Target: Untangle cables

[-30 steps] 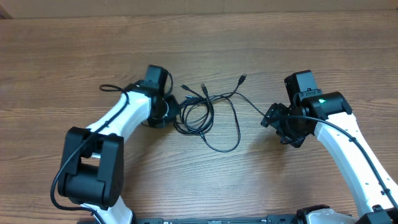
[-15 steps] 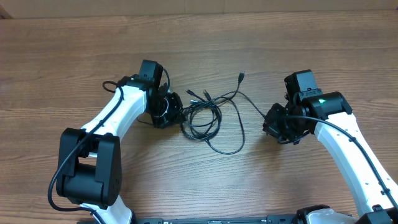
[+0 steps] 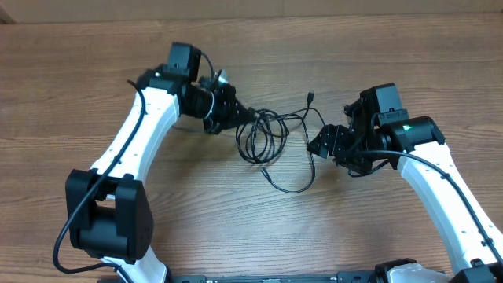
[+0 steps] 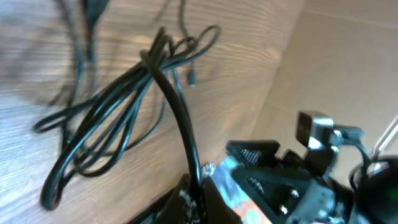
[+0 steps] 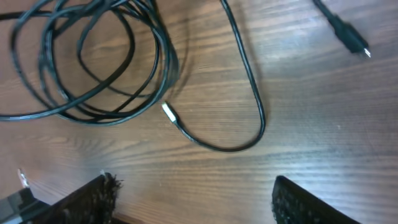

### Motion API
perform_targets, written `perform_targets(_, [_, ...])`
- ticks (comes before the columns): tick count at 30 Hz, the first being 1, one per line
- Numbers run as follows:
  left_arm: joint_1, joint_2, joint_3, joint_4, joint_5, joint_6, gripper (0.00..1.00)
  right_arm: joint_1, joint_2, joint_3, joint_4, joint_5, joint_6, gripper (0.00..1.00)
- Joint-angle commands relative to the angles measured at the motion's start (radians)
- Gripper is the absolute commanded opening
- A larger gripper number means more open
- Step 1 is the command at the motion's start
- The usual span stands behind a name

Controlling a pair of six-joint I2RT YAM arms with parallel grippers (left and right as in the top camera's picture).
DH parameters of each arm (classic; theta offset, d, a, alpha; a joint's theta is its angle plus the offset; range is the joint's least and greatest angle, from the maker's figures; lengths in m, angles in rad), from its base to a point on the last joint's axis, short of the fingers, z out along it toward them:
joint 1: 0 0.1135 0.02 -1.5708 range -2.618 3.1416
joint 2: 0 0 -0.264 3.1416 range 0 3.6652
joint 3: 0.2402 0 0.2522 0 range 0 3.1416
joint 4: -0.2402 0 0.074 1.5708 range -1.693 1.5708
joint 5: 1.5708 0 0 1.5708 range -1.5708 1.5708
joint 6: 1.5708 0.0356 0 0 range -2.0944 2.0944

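Several thin black cables lie looped together on the wooden table between my two arms. My left gripper is shut on a strand at the bundle's left end. In the left wrist view that strand runs up from the shut left gripper to the tangle. My right gripper stands open just right of the loops, holding nothing. In the right wrist view the open right gripper faces bare wood, with the loops, a silver-tipped plug and another plug beyond it.
One loose plug end points toward the far edge. A cardboard wall borders the far side of the table. The left arm's black base link sits near the front left.
My left gripper has moved away and to the right, dragging the bundle with it. My right gripper stayed open and shifted left toward the loops.
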Motion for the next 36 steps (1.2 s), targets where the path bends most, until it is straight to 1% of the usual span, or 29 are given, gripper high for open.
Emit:
perform_targets(1, [-0.018,-0.003,0.092,-0.041,0.053,0.168,0.04,-0.001,-0.005,0.007,0.025,-0.012,-0.015,0.79])
perform_targets(5, [-0.033,-0.003,0.150,-0.072,0.053,0.219,0.04,-0.001,-0.005,0.007,0.050,-0.012,-0.010,0.79])
perform_targets(7, [-0.043,-0.003,0.192,-0.098,0.053,0.274,0.04,-0.001,-0.005,0.007,0.071,-0.012,-0.007,0.79])
perform_targets(8, [-0.050,-0.003,0.215,-0.119,0.053,0.321,0.04,-0.001,-0.005,0.007,0.087,-0.012,-0.007,0.79])
perform_targets(9, [-0.064,-0.003,0.253,-0.158,0.053,0.404,0.04,-0.001,-0.005,0.007,0.107,-0.013,-0.007,0.79])
perform_targets(12, [-0.094,-0.003,0.331,-0.245,0.053,0.557,0.04,-0.001,-0.005,0.007,0.141,-0.013,-0.008,0.79])
perform_targets(14, [-0.111,-0.003,0.389,-0.303,0.053,0.639,0.04,-0.001,-0.004,0.007,0.157,-0.013,-0.008,0.79])
perform_targets(16, [-0.126,-0.003,0.443,-0.348,0.052,0.687,0.04,-0.001,-0.002,0.007,0.167,-0.013,-0.008,0.79])
perform_targets(20, [-0.153,-0.003,0.537,-0.383,0.040,0.702,0.04,0.000,0.011,0.007,0.174,-0.070,-0.008,0.77])
perform_targets(24, [-0.175,-0.003,0.588,-0.393,0.026,0.702,0.04,0.000,0.031,0.007,0.179,-0.107,-0.008,0.77])
perform_targets(29, [-0.192,-0.004,0.603,-0.406,0.028,0.702,0.04,0.000,0.079,0.007,0.195,-0.098,-0.008,0.76])
perform_targets(33, [-0.193,-0.004,0.603,-0.427,0.033,0.703,0.04,0.000,0.135,0.007,0.244,-0.098,-0.007,0.75])
perform_targets(36, [-0.193,-0.005,0.603,-0.453,0.021,0.740,0.04,0.000,0.174,0.007,0.264,-0.085,-0.008,0.75])
